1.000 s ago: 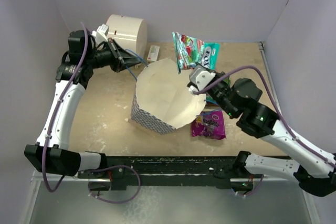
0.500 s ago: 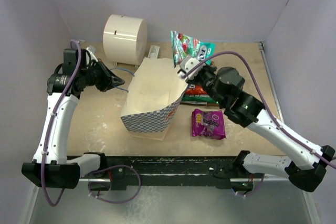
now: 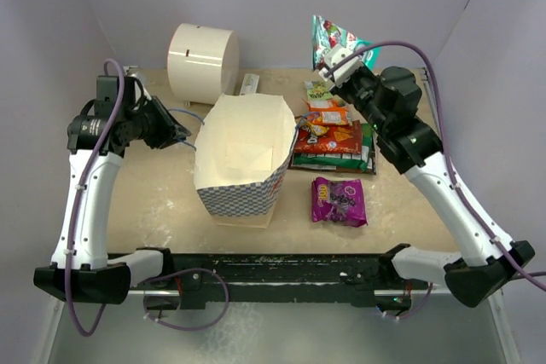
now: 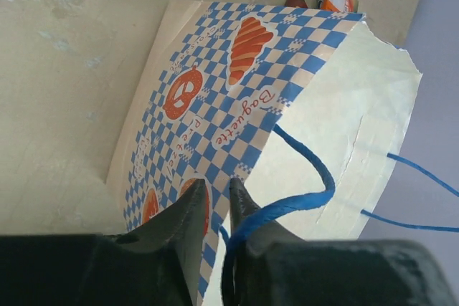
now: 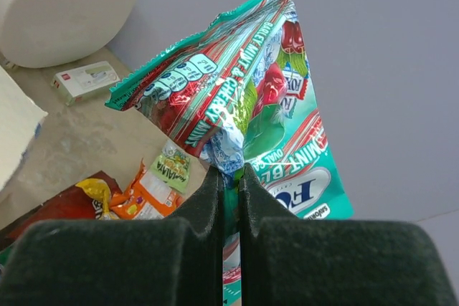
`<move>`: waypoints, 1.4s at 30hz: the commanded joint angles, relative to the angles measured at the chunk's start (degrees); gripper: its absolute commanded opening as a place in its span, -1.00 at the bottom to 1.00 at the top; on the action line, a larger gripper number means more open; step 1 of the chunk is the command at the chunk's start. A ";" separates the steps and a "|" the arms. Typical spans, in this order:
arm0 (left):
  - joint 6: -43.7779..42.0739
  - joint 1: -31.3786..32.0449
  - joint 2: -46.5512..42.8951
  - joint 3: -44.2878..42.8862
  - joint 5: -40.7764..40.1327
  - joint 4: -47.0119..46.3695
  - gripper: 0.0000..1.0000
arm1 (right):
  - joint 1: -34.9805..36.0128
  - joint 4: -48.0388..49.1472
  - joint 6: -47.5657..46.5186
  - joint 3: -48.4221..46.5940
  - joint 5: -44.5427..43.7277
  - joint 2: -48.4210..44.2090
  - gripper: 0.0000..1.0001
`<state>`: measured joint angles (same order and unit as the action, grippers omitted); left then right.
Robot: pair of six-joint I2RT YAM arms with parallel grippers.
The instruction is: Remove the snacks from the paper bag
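Note:
The blue-and-white checkered paper bag (image 3: 241, 147) (image 4: 215, 91) stands mid-table, its cream mouth facing up. My left gripper (image 3: 177, 135) (image 4: 215, 183) is at the bag's left side. Its jaws are slightly apart, and a blue cord handle (image 4: 301, 202) lies loose along the inner finger. My right gripper (image 3: 331, 64) (image 5: 230, 170) is raised at the back right, shut on a teal packet (image 3: 334, 36) (image 5: 237, 98). Other snacks lie right of the bag: an orange packet (image 3: 327, 115) (image 5: 143, 195), a red-orange one (image 3: 328, 138) and a purple one (image 3: 339, 200).
A big cream cylinder (image 3: 202, 59) (image 5: 57, 5) stands at the back left. A small white-and-red box (image 3: 249, 84) (image 5: 84, 80) lies beside it. Purple-grey walls close in the table on three sides.
The bag came down from a tilted, lifted pose and now stands on the table. My left jaws parted from the cord. My right gripper carried the teal packet back and to the right.

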<state>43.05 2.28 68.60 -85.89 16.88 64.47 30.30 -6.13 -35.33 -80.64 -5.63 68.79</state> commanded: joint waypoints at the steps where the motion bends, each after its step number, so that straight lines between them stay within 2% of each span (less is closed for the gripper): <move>1: -3.22 -0.35 -0.63 -4.12 -2.09 0.03 -0.43 | -7.53 6.00 -0.99 7.11 10.96 1.65 -1.00; 6: -4.48 -0.35 -1.82 -4.53 -1.29 -0.38 -0.03 | -12.08 8.70 -2.93 12.48 13.51 7.19 -1.00; 10: -6.60 -0.34 -2.71 -5.90 -1.07 -0.05 0.28 | -12.20 4.08 -11.39 12.46 14.82 12.18 -1.00; 14: -9.21 -0.35 -3.00 -9.20 -2.23 1.40 0.48 | -12.20 -1.71 -19.41 11.38 11.75 16.04 -1.00; 17: -10.97 -0.39 -2.97 -11.47 -2.64 2.27 0.55 | -12.12 -3.47 -22.89 11.52 8.28 17.96 -1.00; 21: -13.53 -0.35 -2.91 -14.64 -3.87 3.57 0.87 | -12.03 -4.36 -23.61 11.27 9.40 20.04 -1.00; 34: -19.84 -0.31 -3.98 -18.05 -4.16 4.26 0.96 | -11.28 -4.82 -15.31 11.24 13.61 23.59 -0.99; 36: -20.24 -0.22 -4.09 -18.40 -4.15 4.33 0.97 | -11.25 -4.80 -13.77 11.04 13.43 23.83 -0.77; 38: -20.73 0.17 -4.13 -19.24 -4.50 4.51 0.97 | -11.24 -6.94 -12.03 10.68 13.31 23.41 -0.47; 40: -21.54 1.02 -4.03 -20.33 -5.18 4.61 0.97 | -11.15 -7.96 -9.33 10.38 13.34 21.20 -0.18; 42: -22.49 2.02 -4.12 -21.21 -6.05 4.57 0.98 | -11.06 -8.02 -5.20 10.92 12.58 17.91 0.02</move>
<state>23.79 2.76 65.25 -103.42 12.23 70.04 18.85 -13.98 -48.05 -66.89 6.31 93.06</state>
